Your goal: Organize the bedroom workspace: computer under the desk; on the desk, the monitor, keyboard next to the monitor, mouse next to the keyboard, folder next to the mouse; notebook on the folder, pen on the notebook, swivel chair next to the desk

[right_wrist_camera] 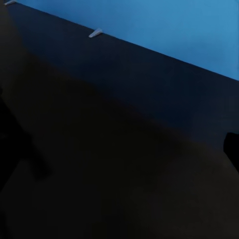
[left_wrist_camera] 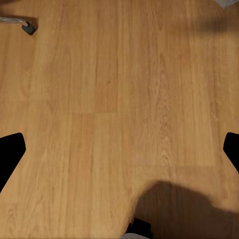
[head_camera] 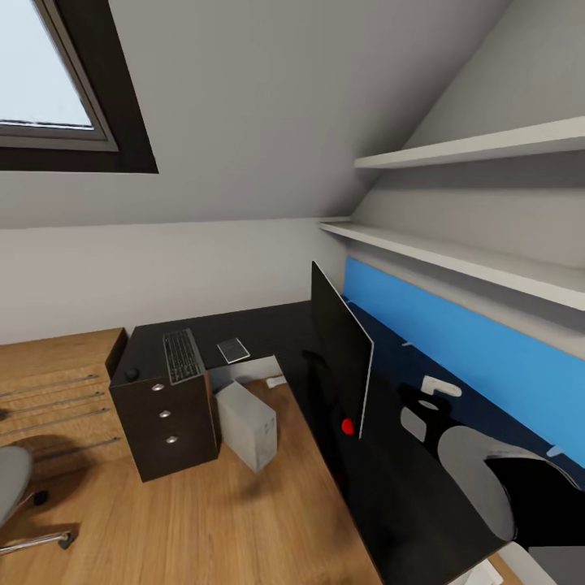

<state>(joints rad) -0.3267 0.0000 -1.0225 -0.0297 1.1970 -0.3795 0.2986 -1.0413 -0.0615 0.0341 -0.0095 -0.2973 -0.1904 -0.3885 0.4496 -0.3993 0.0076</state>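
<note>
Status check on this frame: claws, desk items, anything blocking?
Both claws open, empty. Flat black keyboard and black widescreen monitor on long black desk; light-grey tower computer on floor beside drawers. Grey swivel chair apart, left. No blockers seen.

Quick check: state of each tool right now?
Left tool: open, holding nothing, over wooden floor.
Right tool: open, holding nothing, over the desk.

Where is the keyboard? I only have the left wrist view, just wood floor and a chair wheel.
Observer: In the head view, the keyboard lies on the desk, on its short wing above the drawers.
Operator: And the monitor?
Observer: The monitor stands on the desk's long wing, seen nearly edge-on.
Operator: And the computer?
Observer: The computer sits on the floor right beside the drawers.
</note>
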